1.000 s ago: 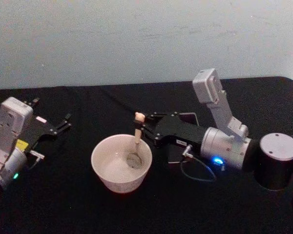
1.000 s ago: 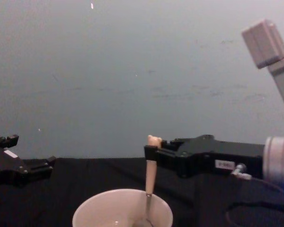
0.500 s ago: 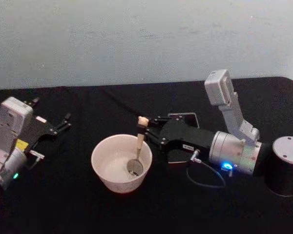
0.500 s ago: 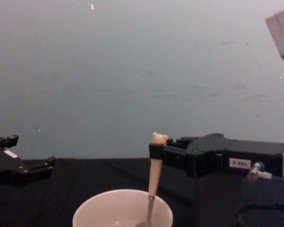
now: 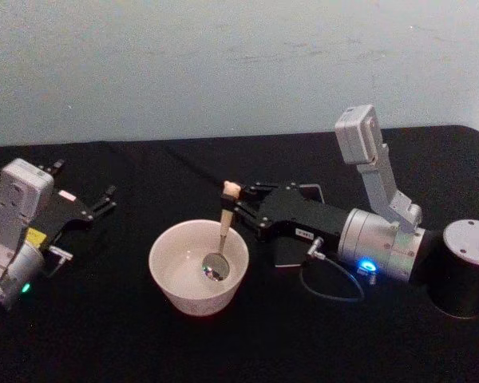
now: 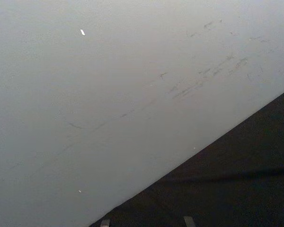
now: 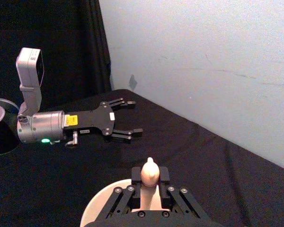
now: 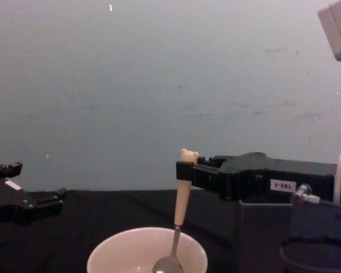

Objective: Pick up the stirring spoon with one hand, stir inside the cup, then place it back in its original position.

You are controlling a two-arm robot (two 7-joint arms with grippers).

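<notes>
Head view: my right jaws are clamped on the stirring spoon [image 5: 223,226] just below its bear head, with its bowl down inside the cup [image 5: 193,297]. My left jaws hang apart, well to the left above the tabletop [image 5: 128,335].

Chest view: the holder [image 8: 262,236] stands just right of the cup, under my right arm. The spoon's long axis leans, top toward my jaws. Half a second ago it stood straighter, its bowl lower.
</notes>
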